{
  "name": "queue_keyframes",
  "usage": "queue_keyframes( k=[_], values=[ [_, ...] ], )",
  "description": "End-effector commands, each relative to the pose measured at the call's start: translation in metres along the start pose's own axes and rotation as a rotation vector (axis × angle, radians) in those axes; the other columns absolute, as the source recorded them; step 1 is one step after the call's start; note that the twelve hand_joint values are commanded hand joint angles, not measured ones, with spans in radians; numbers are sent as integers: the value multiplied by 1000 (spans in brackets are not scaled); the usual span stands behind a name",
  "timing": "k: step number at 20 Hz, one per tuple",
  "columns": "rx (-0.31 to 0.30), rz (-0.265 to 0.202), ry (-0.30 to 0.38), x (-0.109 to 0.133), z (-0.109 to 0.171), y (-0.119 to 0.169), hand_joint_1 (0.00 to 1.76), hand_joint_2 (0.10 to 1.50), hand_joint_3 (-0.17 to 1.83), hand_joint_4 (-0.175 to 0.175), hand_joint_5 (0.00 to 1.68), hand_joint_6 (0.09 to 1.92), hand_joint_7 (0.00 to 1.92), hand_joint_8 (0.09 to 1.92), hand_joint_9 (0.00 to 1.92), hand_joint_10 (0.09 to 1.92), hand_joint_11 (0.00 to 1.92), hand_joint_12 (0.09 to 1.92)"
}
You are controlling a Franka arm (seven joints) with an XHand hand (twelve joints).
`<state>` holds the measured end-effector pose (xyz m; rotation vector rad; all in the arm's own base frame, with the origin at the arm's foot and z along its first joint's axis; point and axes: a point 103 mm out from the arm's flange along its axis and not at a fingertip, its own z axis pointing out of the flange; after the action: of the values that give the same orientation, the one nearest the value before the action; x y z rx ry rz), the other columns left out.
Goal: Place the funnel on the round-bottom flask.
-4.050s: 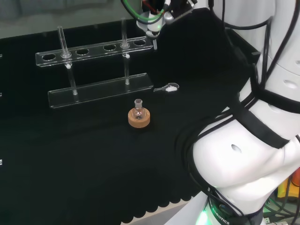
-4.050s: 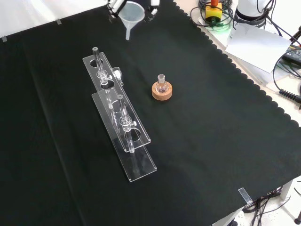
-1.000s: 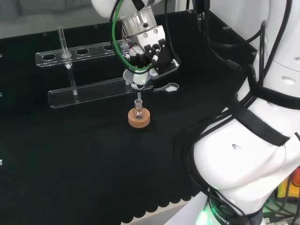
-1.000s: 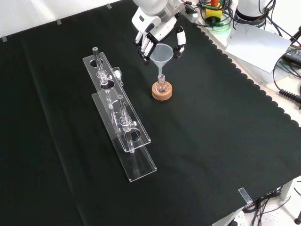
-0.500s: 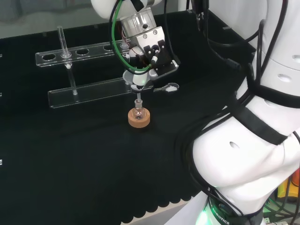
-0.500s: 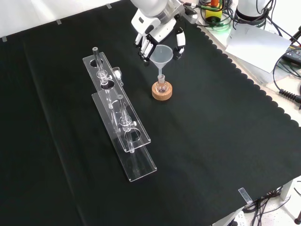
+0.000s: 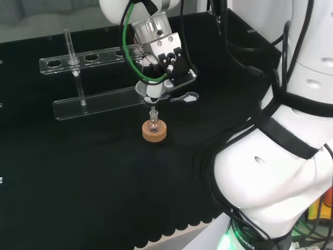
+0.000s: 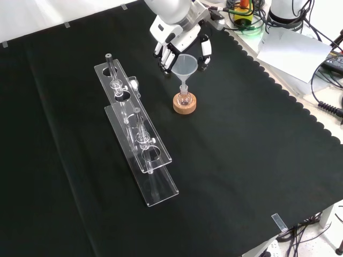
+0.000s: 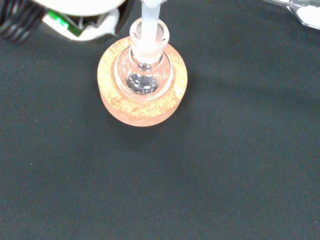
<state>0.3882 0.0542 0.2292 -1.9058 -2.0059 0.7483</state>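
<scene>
The funnel (image 8: pixel 185 66) is being pinched at its rim by the robot hand (image 8: pixel 179 40), its stem held upright and entering the neck of the round-bottom flask (image 8: pixel 185 98), directly below on the cork ring (image 8: pixel 184 105) on the counter (image 8: pixel 241 160).

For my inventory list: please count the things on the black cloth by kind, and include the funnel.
Funnel: 1
Round-bottom flask: 1
Cork ring stand: 1
Clear tube rack: 1
Glass tubes standing in the rack: 2
Small spoon with white powder: 1
Total: 7
</scene>
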Motion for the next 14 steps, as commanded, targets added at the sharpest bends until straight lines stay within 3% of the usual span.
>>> queue_keyframes(
  k=[1,14],
  values=[
    [9,1,10,-3,9,7,903,692,783,-25,590,724,511,656,861,488,465,1321],
    [6,-5,35,-7,17,12,901,694,783,-25,589,728,507,659,856,491,465,1321]
  ],
)
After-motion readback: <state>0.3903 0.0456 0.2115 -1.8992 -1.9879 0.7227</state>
